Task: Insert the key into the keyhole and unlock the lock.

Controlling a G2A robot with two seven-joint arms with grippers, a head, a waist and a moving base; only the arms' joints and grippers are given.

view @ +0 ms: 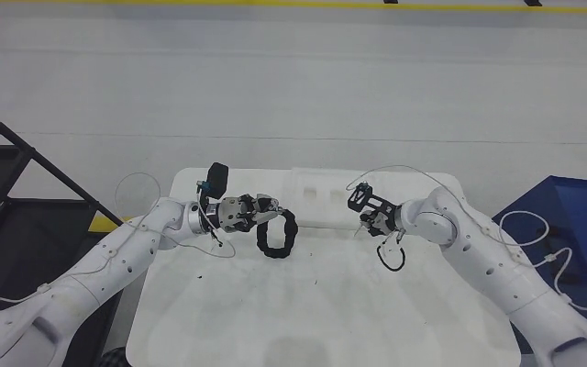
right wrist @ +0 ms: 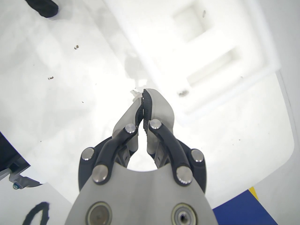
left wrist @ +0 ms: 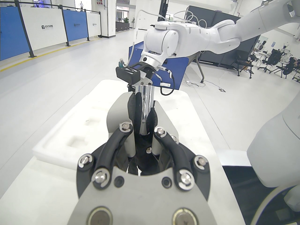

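Since right end effector (right wrist: 142, 99) only tip-pinches a tiny pale key (right wrist: 134, 92), it cld twist on insertion. Btw left end effector (view: 260, 209) clamps chrome-barrel black-cable lock (left wrist: 146, 99).

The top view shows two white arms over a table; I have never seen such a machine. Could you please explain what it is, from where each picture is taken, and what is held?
It is a robot with two arms. The top view looks down from a camera above them; each other picture comes from a camera on one wrist. The left gripper is shut on a cable lock, a shiny cylinder with a black loop. The right gripper is shut on a small pale piece, perhaps the key; I cannot tell. On the white table lies a white foam tray.
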